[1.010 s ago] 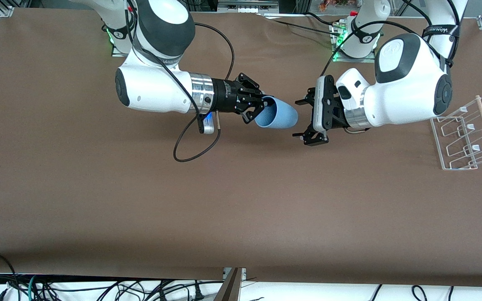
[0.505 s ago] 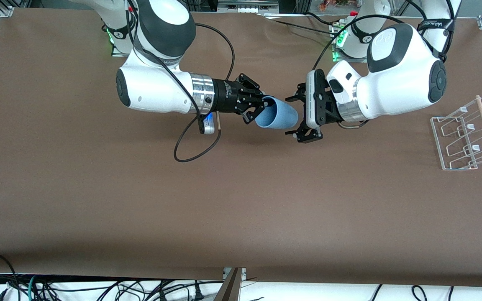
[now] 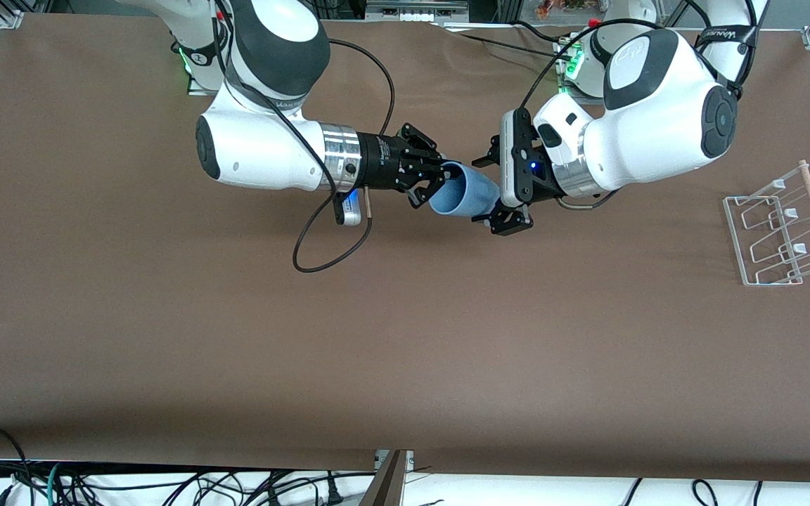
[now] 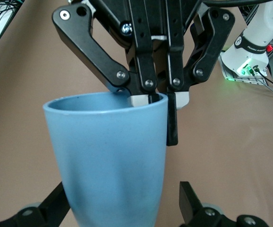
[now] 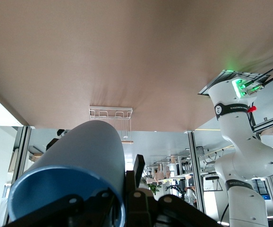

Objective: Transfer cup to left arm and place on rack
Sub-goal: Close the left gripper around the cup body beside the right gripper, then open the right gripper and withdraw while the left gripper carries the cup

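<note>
Front view: the cup (image 3: 466, 196) is held on its side above the table (image 3: 236, 337) by the right gripper (image 3: 432, 180), whose 2 fingers are clamped on its rim. The left gripper (image 3: 498, 188) is spread wide around the cup's base, not yet closed. The rack (image 3: 785, 225) is seen on the left arm's side.

cup (image 4: 110, 161) base cropped, rack (image 5: 111, 113) tiny
</note>
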